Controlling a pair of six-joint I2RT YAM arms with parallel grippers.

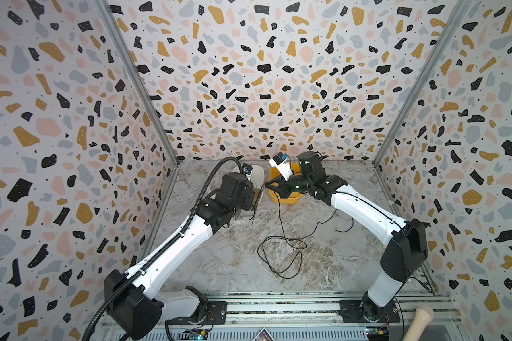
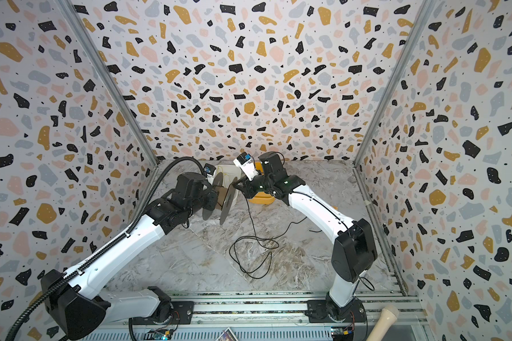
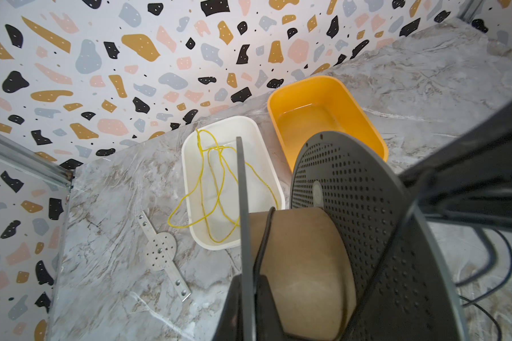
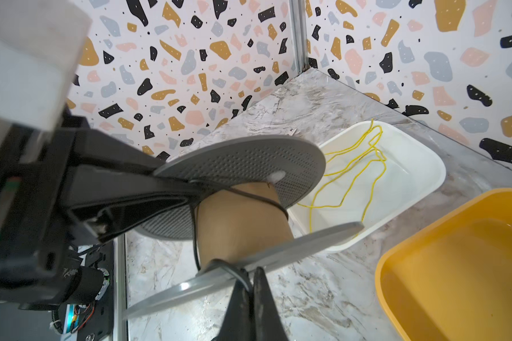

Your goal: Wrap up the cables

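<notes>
Closest to the left wrist lens, the left claw [image 3: 247,283] is clamped on one flange of a grey spool [image 3: 302,265], with the black cable [image 3: 264,234] crossing its cardboard core. Beyond sit a white bin [image 3: 260,159] holding a yellow cord [image 3: 218,192], an orange bin [image 3: 305,124] and a metal bracket [image 3: 160,251]. From the right wrist we see the right claw [image 4: 249,280] pinched shut on the cable beside the other flange; the spool hides part of the white bin. In both top views slack cable loops over the open counter [image 1: 352,259] between the arms; the claw tips are hard to make out.
</notes>
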